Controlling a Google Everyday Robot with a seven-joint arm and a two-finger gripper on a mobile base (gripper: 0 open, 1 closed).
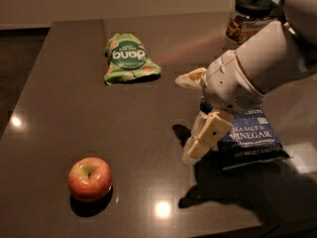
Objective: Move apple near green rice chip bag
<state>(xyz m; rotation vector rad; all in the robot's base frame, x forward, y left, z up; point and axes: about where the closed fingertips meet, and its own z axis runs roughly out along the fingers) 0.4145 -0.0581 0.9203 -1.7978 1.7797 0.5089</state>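
The apple (90, 179) sits upright on the dark table (64, 98), in the near left part of the surface, with its stem dimple facing up. It lies nearer the table's front than its back, and a strip of bare top separates it from the slanting left edge.

The green rice chip bag (129, 58) lies flat toward the far side, left of centre, well apart from the apple. Its round dark label reads upside down from this view. Bare tabletop runs between the two, and there is open surface to the left of the bag, in front of it and to its right.

The gripper (184, 118) hangs over the middle of the table, right of the line from apple to bag, and touches neither. Its two pale fingers (208, 135) are spread wide apart and grasp nothing. One points left at about the height of the bag's lower edge, the other angles down toward the table. The white arm (262, 63) reaches in from the upper right.

A dark blue chip bag (250, 140) lies flat just beside the lower finger, on its right. A jar with a black lid (250, 16) stands near the far right edge.
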